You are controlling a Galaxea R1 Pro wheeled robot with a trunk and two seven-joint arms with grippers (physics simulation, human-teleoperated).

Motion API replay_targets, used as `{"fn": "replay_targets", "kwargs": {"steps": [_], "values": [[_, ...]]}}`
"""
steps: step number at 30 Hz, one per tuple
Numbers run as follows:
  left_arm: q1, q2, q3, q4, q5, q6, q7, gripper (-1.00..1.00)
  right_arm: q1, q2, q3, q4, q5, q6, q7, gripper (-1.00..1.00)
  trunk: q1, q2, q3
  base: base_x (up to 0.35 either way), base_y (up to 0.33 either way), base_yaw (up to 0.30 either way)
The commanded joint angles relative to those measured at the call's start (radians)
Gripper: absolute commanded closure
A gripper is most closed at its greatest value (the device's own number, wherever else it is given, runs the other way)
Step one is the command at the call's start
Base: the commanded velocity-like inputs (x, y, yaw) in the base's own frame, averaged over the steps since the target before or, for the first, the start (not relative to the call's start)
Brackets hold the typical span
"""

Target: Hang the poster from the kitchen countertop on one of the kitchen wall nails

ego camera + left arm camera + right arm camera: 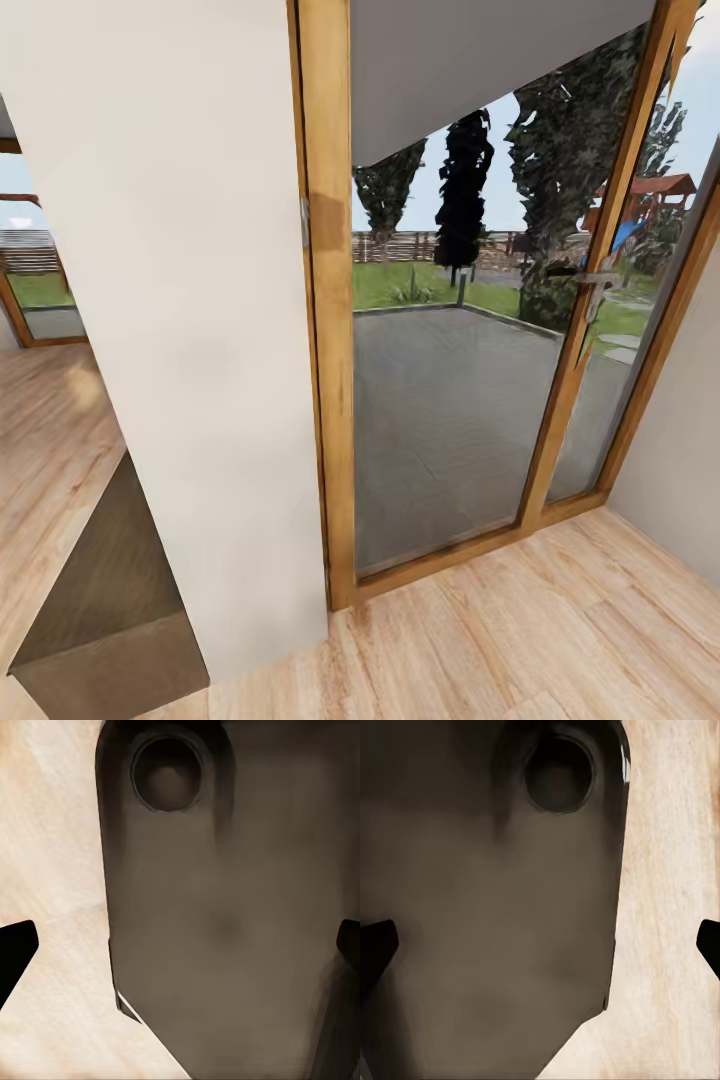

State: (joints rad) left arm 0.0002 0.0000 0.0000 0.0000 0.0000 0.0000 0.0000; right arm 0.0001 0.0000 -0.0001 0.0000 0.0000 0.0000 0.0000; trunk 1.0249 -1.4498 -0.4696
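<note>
Head view: white wall panel [190, 330] from 9 to 12 o'clock; wood-framed glass door [450, 400] from centre to 3 o'clock, with grey terrace [440, 410], lawn and dark trees [465, 190] beyond; light wood floor [520, 630] from 4 to 7 o'clock; brown cabinet top [110, 590] at 8 o'clock.

Left gripper [180, 945]: black fingertips [15, 949] spread wide, released, holding nothing, over a dark robot body panel [225, 915] and floor.

Right gripper [540, 945]: fingertips [375, 949] likewise apart, empty, over a similar panel [487, 907].

Poster, countertop, nails: location cannot be told.
</note>
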Motion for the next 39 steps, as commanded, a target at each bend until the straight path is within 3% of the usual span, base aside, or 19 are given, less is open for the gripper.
{"fn": "replay_targets", "kwargs": {"steps": [1,7,23,31,32,37,39], "values": [[0.006,-0.006,0.000,-0.006,-0.001,-0.005,-0.006,-1.00,-0.006,0.006,0.006,-0.006,0.001,-0.006,0.001,-1.00,0.000,0.000,0.000,0.000,0.000,0.000],[0.026,-0.036,-0.002,-0.039,-0.001,-0.006,-0.006,-1.00,-0.040,0.010,0.007,-0.026,0.002,-0.019,0.002,-1.00,0.000,0.000,0.000,0.000,0.000,0.000],[0.026,-0.036,-0.002,-0.040,-0.001,-0.006,-0.006,-1.00,-0.042,0.010,0.007,-0.026,0.002,-0.019,0.002,-1.00,0.000,0.000,0.000,0.000,0.000,0.000],[0.033,-0.036,0.003,-0.085,-0.008,-0.034,0.004,-1.00,-0.088,-0.028,-0.008,-0.069,-0.012,-0.056,-0.003,-1.00,0.000,0.000,0.000,0.000,0.000,0.000],[0.032,-0.035,0.004,-0.604,-0.008,-0.055,0.004,-1.00,-0.171,-0.028,-0.008,-0.352,-0.012,-0.190,-0.003,-1.00,0.000,0.000,0.000,0.000,0.000,0.000],[0.033,-0.024,0.008,-0.605,-0.009,-0.179,0.003,-1.00,-0.175,-0.030,-0.008,-0.369,-0.012,-0.200,-0.004,-1.00,0.000,0.000,0.000,0.000,0.000,0.000],[0.032,-0.024,0.008,-0.593,-0.009,-0.189,0.003,-1.00,-0.175,-0.030,-0.008,-0.370,-0.012,-0.201,-0.005,-1.00,0.000,0.000,0.000,0.000,0.000,0.000]]}}
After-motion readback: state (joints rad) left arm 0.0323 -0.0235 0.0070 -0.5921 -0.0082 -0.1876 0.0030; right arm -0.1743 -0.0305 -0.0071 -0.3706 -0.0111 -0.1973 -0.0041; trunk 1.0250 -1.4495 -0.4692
